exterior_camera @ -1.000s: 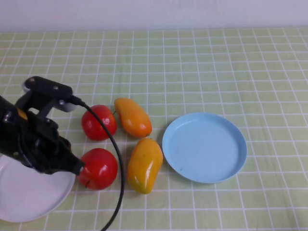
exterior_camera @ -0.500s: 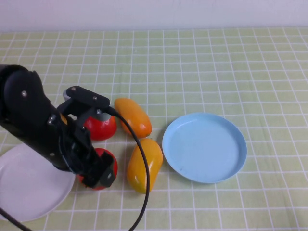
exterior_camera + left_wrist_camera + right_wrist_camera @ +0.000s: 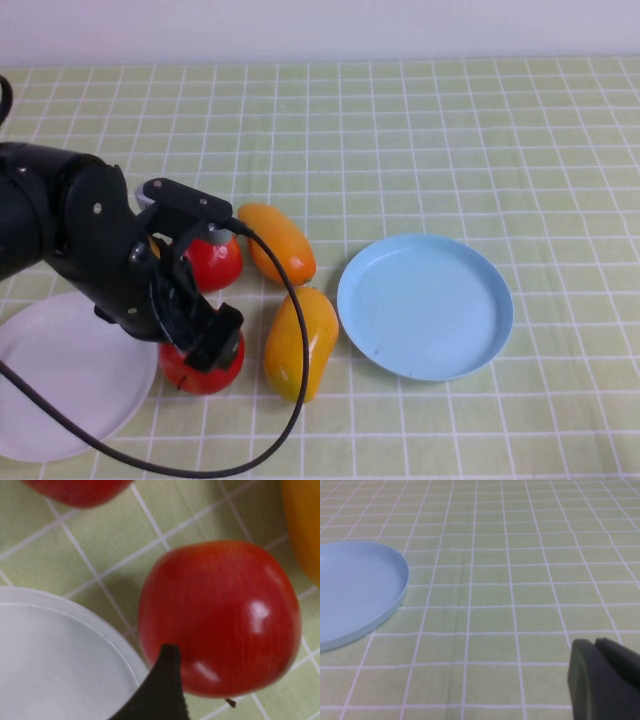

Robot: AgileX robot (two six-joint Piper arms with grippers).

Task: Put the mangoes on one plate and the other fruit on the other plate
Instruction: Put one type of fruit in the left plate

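The near red apple sits on the green checked surface just beside the white plate, with the left claw right over it; can't tell how wide it is. In the left wrist view one dark fingertip overlaps that apple. The second apple is just behind it. The orange mango and the yellower mango lie between the apples and the empty light blue plate. The right claw only peeks into its own wrist view, shut on nothing

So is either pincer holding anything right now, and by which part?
Cannot be told: the left pincer sits over the near apple; the right pincer holds nothing.
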